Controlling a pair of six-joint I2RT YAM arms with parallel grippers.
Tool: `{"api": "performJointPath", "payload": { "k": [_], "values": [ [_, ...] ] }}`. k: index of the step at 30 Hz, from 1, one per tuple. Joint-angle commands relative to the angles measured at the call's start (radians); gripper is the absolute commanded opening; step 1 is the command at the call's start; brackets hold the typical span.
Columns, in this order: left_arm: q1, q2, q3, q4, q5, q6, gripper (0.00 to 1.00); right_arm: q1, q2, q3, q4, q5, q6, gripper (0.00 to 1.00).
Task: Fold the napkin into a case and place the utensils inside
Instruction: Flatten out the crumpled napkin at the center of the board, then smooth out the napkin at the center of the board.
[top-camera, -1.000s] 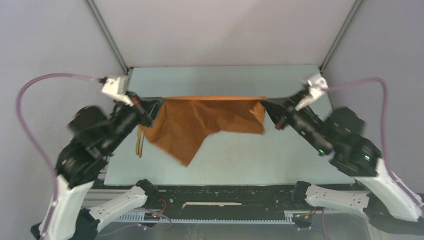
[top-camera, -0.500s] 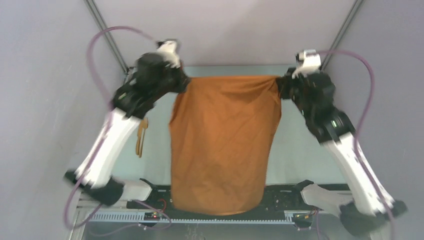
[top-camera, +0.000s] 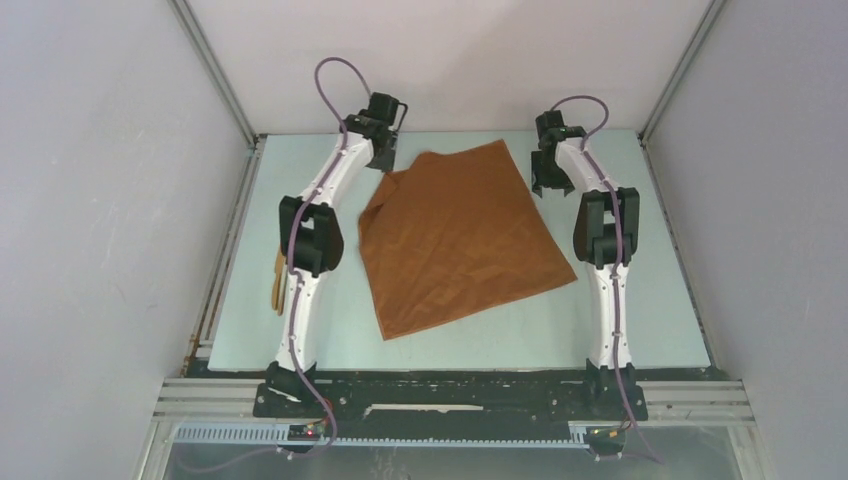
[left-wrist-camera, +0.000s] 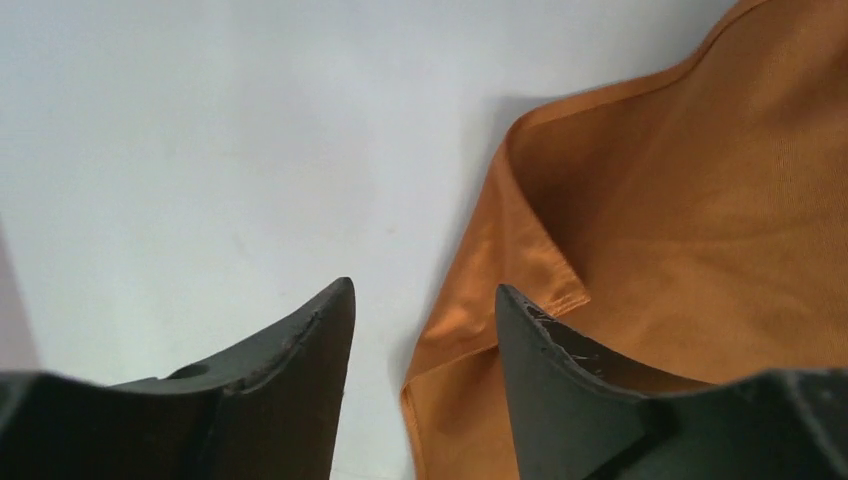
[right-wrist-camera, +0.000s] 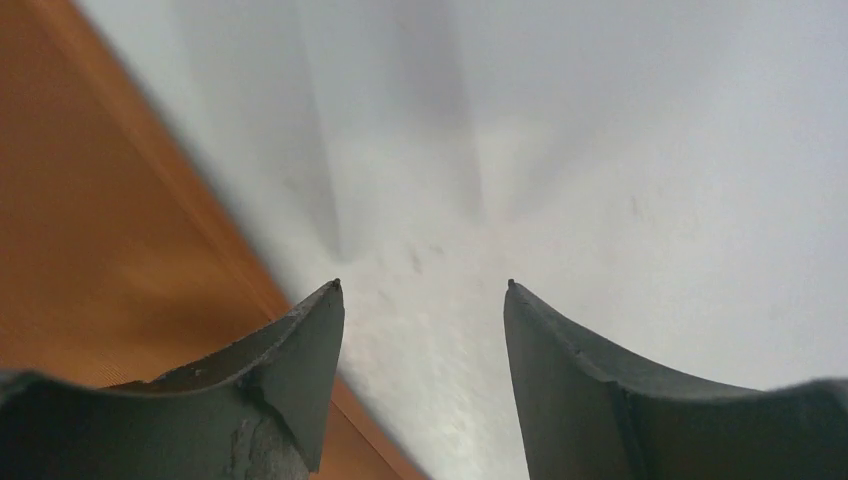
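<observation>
Half a second ago the napkin (top-camera: 460, 240) hung stretched between both pincers. Now it lies spread and skewed on the table (top-camera: 620, 300), far-left corner folded over. The left gripper (left-wrist-camera: 422, 290), jaws apart, hovers at that fold, holding nothing. The right gripper (right-wrist-camera: 422, 285), also apart and empty, sits just right of the cloth's far edge. The utensils (top-camera: 279, 285) lie near the left edge.

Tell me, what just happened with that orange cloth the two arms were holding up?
Both grippers let go. The left gripper and right gripper had pinched two corners of the napkin and swung it down and away; now they stand open at the far side, and the napkin lies spread on the table, one corner by the left gripper folded over. The wooden utensils stayed at the left edge.
</observation>
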Motion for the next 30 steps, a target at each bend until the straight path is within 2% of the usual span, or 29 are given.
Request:
{"api": "performJointPath", "payload": {
  "k": [1,5,7,10,13,17,21,22,26,30],
  "values": [
    [0.019,-0.291,-0.106,0.088,-0.100,-0.013,0.63,-0.025,-0.171,0.048,-0.129,0.107,0.008,0.68],
    [0.018,-0.459,-0.406,0.173,0.048,-0.114,0.69,0.003,-0.353,-0.256,0.068,-0.061,0.079,0.72],
    [0.019,-0.524,-0.548,0.251,0.124,-0.197,0.71,0.008,-0.414,-0.353,0.158,-0.183,0.163,0.73],
    [0.020,-0.591,-0.751,0.418,0.226,-0.289,0.72,0.019,-0.464,-0.494,0.291,-0.391,0.280,0.81],
    [0.031,-0.586,-0.828,0.528,0.319,-0.350,0.72,0.043,-0.510,-0.645,0.432,-0.537,0.371,0.81],
    [0.031,-0.498,-0.809,0.587,0.304,-0.366,0.72,0.081,-0.543,-0.797,0.536,-0.603,0.440,0.80],
    [0.022,-0.395,-0.765,0.621,0.195,-0.372,0.72,0.081,-0.553,-0.907,0.598,-0.593,0.477,0.80],
    [0.022,-0.369,-0.731,0.596,0.144,-0.381,0.72,0.075,-0.550,-0.921,0.598,-0.583,0.478,0.80],
    [0.022,-0.264,-0.576,0.512,-0.011,-0.382,0.57,0.060,-0.546,-0.969,0.602,-0.605,0.472,0.76],
    [0.023,-0.102,-0.330,0.326,-0.092,-0.368,0.56,0.061,-0.564,-1.004,0.603,-0.574,0.451,0.76]
  ]
}}
